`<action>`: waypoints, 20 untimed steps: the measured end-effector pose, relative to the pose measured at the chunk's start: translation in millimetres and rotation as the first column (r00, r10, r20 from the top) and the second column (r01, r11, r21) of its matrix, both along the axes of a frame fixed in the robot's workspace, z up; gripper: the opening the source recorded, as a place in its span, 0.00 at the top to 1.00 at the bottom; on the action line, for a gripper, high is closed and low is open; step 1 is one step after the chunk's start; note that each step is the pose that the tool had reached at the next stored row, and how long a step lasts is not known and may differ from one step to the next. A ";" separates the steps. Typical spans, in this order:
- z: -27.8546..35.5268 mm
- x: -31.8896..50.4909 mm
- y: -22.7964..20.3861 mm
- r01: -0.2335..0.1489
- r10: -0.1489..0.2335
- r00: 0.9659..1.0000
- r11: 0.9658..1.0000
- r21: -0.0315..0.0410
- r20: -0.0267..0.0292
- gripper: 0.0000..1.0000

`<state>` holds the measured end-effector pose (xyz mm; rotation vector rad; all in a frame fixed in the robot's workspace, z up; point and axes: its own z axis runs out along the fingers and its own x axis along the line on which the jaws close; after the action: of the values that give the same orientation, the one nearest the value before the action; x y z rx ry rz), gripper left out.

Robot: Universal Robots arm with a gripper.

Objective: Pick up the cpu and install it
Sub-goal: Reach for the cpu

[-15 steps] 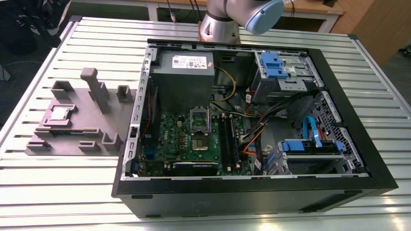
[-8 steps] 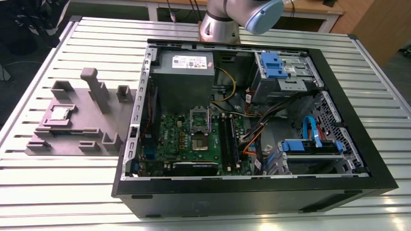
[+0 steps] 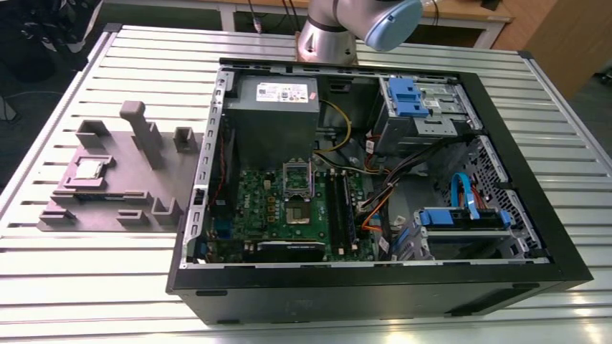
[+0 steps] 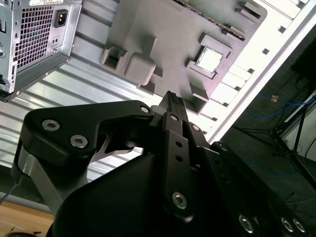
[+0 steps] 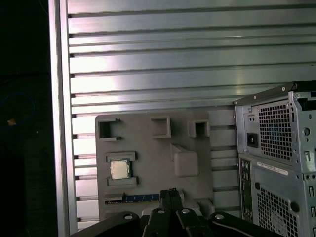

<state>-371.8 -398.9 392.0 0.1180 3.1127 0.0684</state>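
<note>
One black gripper [image 5: 170, 191] hangs high above a grey-mauve tray [image 5: 148, 143], its jaws drawn together into a single narrow tip with nothing held between them. In the second wrist view the same tip [image 4: 173, 101] stands out over the tray's flat surface, clear of everything beneath it.

The cpu [image 5: 119, 169] lies below the gripper and off to one side of the tip, untouched and apart from it. It sits flat in a square pocket of the tray with its silver top facing up, framed by low raised walls. In the second wrist view it shows as a bright square [image 4: 210, 59] beyond the tip.

On the other side of the gripper from the cpu stands an open computer case [image 5: 276, 148], its vented rear panel turned toward the tray. The exterior view shows the case [image 3: 383, 279] lying on its side on a slatted metal table [image 3: 96, 287], with the green motherboard exposed and the socket [image 3: 298, 188] near the board's middle. There the cpu [image 3: 91, 169] rests on the tray, well apart from the socket. The arm [image 3: 354, 29] rises at the table's far edge, behind the case.
</note>
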 end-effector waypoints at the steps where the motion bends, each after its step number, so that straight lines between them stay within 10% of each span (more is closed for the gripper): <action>1: 0.0 0.0 0.0 0.000 0.000 1.000 1.000 0.000 0.000 0.89; 9: -0.4 -5.3 0.0 0.000 0.000 1.000 1.000 0.002 -0.002 0.89; 14: -0.5 -5.5 0.0 0.001 0.000 1.000 1.000 0.012 -0.025 0.89; 20: -0.6 -8.1 0.0 0.001 0.000 1.000 1.000 0.018 -0.028 0.89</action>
<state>-379.9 -399.0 391.3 0.1210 3.1406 0.0951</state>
